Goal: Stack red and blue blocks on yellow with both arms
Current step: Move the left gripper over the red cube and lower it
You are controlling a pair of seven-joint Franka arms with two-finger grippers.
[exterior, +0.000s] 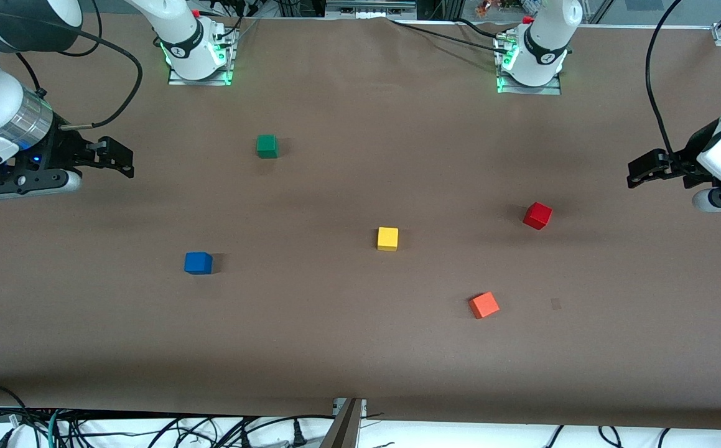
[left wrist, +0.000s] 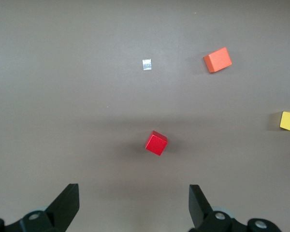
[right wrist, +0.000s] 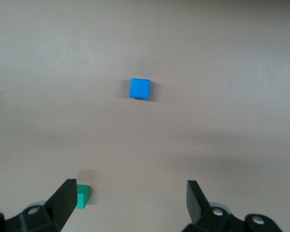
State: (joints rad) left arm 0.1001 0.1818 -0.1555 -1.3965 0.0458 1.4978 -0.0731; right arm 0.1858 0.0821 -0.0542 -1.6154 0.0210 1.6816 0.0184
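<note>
Yellow cube (exterior: 387, 238) alone, mid-table

The table (exterior: 360, 348) is plain brown, and on it lie a yellow block (exterior: 387, 238), a deep red block (exterior: 537, 216), a bright blue block (exterior: 198, 262), a green block (exterior: 267, 146) and a lighter orange-red block (exterior: 484, 305). The arms are white with dark grey joints, and their fingers (left wrist: 67, 203) are black.

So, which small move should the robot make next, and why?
Probably bring the left end effector down over the small matte red cube: it is open, empty and above that cube, and the small matte yellow cube has nothing on it. The right end effector waits open.
</note>
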